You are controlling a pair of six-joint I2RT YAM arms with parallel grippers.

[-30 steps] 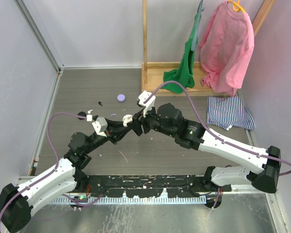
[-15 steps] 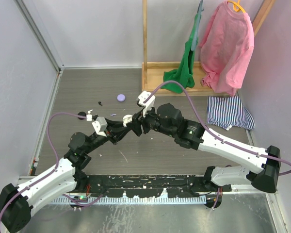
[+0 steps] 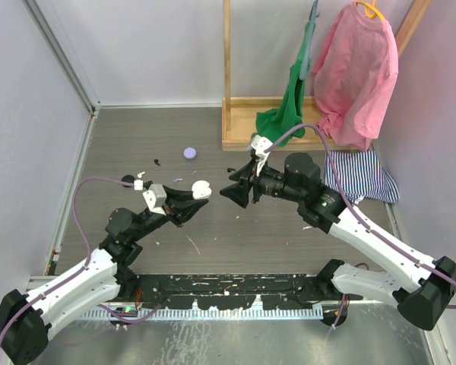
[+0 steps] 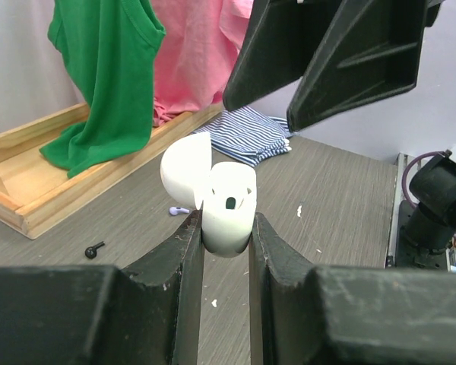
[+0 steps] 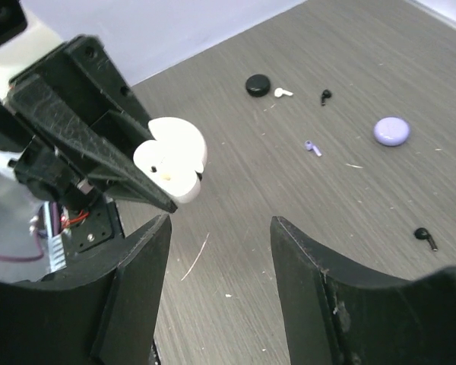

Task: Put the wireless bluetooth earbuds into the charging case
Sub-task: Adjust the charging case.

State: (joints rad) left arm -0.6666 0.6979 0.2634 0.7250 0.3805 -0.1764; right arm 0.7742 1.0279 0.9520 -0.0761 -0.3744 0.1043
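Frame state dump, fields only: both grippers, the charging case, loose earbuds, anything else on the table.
left gripper: shut on white charging case, held above the table
case lid: open, tipped back
case contents: cannot tell
right gripper: open, empty, facing the case, apart from it
loose on table: white earbud, lilac earbud, black earbud, second black earbud
other cases on table: black puck, lilac puck

Robot lab cell: white panel walls point(image 3: 159, 46), wooden clothes rack point(image 3: 227, 61)
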